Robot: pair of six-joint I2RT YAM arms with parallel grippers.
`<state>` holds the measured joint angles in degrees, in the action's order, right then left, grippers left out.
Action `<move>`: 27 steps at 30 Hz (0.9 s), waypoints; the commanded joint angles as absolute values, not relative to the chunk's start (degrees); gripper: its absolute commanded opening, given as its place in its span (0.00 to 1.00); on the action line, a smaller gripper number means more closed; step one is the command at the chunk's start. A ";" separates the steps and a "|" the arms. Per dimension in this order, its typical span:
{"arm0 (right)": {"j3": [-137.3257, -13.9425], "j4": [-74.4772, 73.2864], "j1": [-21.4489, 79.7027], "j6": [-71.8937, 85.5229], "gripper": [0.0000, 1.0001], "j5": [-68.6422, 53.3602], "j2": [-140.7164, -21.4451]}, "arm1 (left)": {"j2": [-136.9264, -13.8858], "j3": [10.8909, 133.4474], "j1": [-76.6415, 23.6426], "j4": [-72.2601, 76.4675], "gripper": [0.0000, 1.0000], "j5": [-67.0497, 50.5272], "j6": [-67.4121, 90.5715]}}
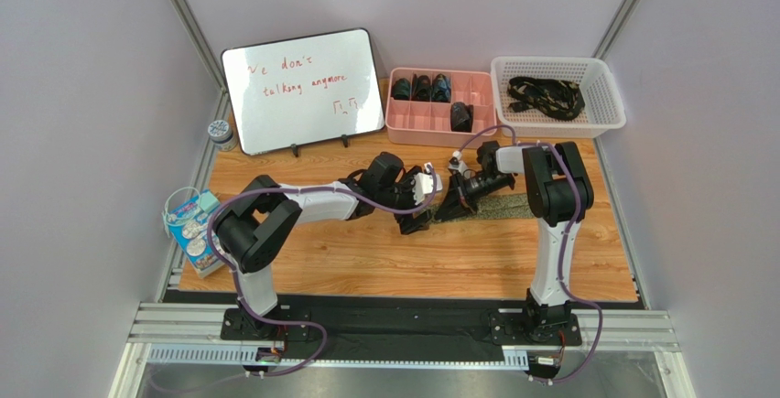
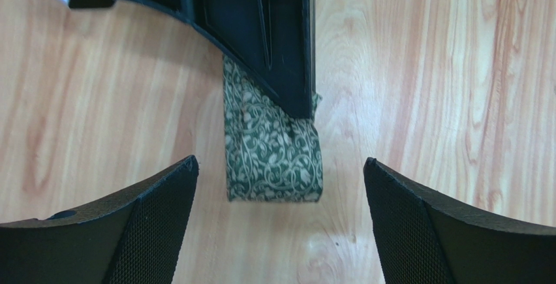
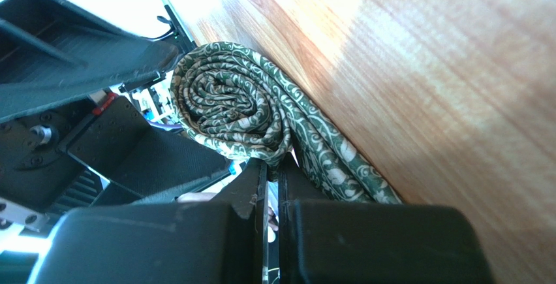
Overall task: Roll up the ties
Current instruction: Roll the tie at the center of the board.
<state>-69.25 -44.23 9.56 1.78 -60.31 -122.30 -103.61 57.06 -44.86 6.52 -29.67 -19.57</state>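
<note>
Tie [image 3: 235, 104], green with pale scrolls, on the table [image 1: 366, 252] near its middle, one end wound into a roll, the rest trailing flat to the right. Right gripper [image 3: 271, 166] clenched on the roll, fingers nearly meeting. Left gripper [image 2: 279, 161] released, fingers wide apart on either side of the roll, clear of it. Dark rolls [image 1: 421, 87] sit in the tray [image 1: 439, 129]; black ties [image 1: 547, 96] lie in the basket [image 1: 558, 126].

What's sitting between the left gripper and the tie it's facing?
Nothing lies between them: only bare table separates the open left gripper from the tie and its rolled end. The right gripper is clamped on the tie from the far side, covering that part, so only the near end is free.
</note>
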 commanded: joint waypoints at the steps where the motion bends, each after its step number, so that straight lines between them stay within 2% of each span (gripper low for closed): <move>1: -68.20 -45.26 9.32 4.04 0.00 -51.42 -126.65 | -106.08 57.65 -47.11 14.41 0.97 -29.19 -22.85; 6: -67.85 -45.44 9.40 3.69 0.00 -51.85 -125.95 | -109.24 59.85 -48.95 11.08 0.85 -26.63 -26.62; 9: -67.41 -45.44 9.40 3.60 0.00 -53.26 -124.46 | -110.92 62.05 -49.48 5.64 0.70 -26.54 -27.33; 12: -67.06 -46.05 9.49 2.73 0.01 -54.49 -121.03 | -110.74 61.44 -49.40 2.99 0.34 -26.37 -27.51; 13: -67.15 -47.53 9.58 1.33 0.04 -55.01 -119.81 | -110.22 60.65 -49.39 1.86 0.21 -26.54 -27.86; 14: -67.32 -48.59 9.49 0.80 0.12 -55.54 -117.62 | -109.78 60.21 -49.39 1.06 0.17 -26.98 -28.12; 16: -67.67 -51.31 9.32 -0.43 0.25 -56.25 -114.97 | -108.55 58.90 -49.39 -1.65 0.10 -29.08 -29.26; 17: -67.68 -51.94 9.23 -2.01 0.35 -56.25 -112.35 | -108.28 58.54 -49.39 -2.71 0.09 -29.61 -29.62; 20: -68.73 -54.14 8.35 -3.42 0.41 -55.38 -109.34 | -107.05 57.22 -49.04 -5.71 0.07 -30.76 -30.49; 27: -70.49 -52.91 8.09 -2.99 0.34 -44.57 -111.96 | -105.64 56.60 -47.64 -8.08 0.05 -31.20 -29.71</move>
<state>-69.52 -52.93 8.34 -2.00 -52.03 -110.21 -106.13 58.08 -48.23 -0.27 -30.17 -29.54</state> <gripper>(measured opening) 0.365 0.272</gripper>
